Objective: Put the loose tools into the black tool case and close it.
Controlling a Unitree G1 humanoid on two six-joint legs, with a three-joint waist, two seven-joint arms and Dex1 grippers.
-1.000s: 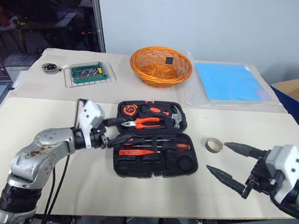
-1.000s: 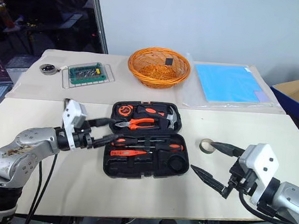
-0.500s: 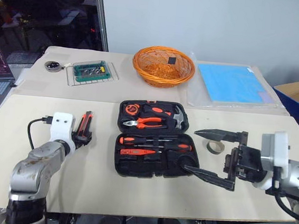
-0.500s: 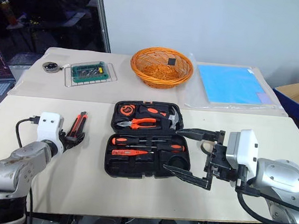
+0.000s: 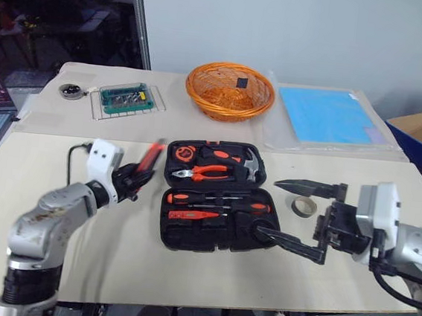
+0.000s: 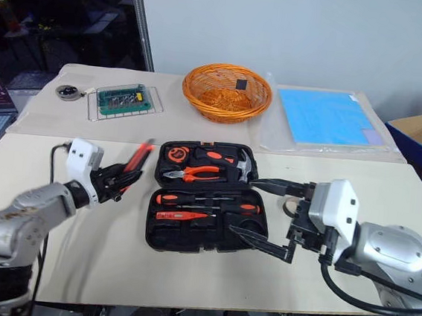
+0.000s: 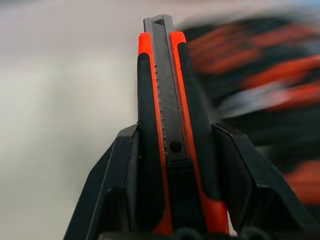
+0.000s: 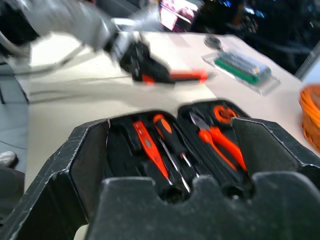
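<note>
Left gripper (image 5: 136, 175) clamped on utility knife (image 7: 167, 125), just left of open black tool case (image 5: 218, 196). Right gripper (image 5: 295, 215) spread wide, empty, at case right edge.

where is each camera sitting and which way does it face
Left and right eye views: on the head, looking forward and down over the table and open black tool case; both arms show.
Left wrist view: on the left wrist, looking along the left claw, which is clamped on the utility knife.
Right wrist view: on the right wrist, looking between its open right claw fingers across the case.
Shared: case and knife appear in the head views and right wrist view.
</note>
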